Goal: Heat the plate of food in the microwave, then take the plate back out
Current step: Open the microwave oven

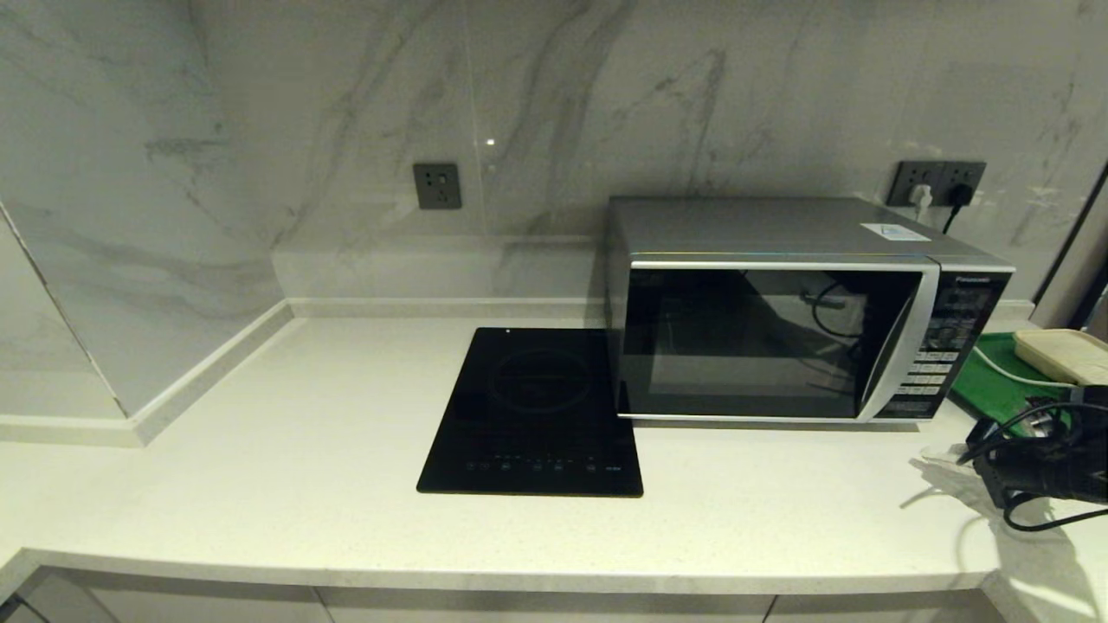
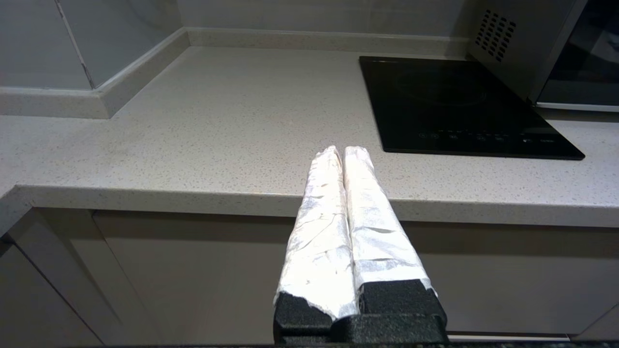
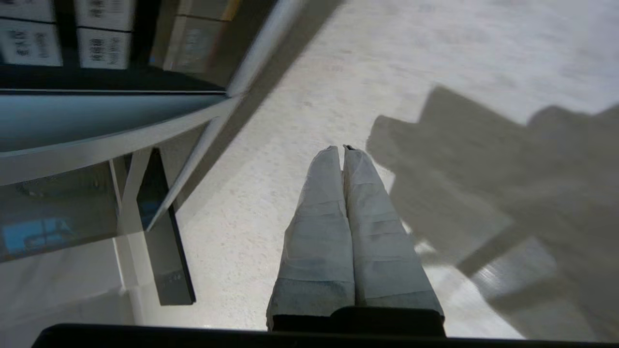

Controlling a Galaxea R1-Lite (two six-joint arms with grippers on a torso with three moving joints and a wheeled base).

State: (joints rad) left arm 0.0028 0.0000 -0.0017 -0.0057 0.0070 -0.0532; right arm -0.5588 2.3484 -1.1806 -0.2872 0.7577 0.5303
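Note:
The silver microwave (image 1: 779, 337) stands at the back right of the counter with its dark glass door closed; its vented side (image 2: 512, 43) shows in the left wrist view and its curved trim (image 3: 111, 140) in the right wrist view. The plate of food is not in view. My right gripper (image 3: 343, 149) is shut and empty, hovering over bare counter just in front of the microwave's keypad corner; its arm (image 1: 1047, 467) enters at the right edge of the head view. My left gripper (image 2: 342, 151) is shut and empty, parked well above counter height, out in front of the counter's edge, left of the cooktop.
A flat black induction cooktop (image 1: 532, 411) lies left of the microwave. A green tray (image 1: 995, 381) holding a cream slab (image 1: 1065, 353) sits to the microwave's right. Marble walls close the back and left. The counter's front edge (image 2: 193, 195) is near the left gripper.

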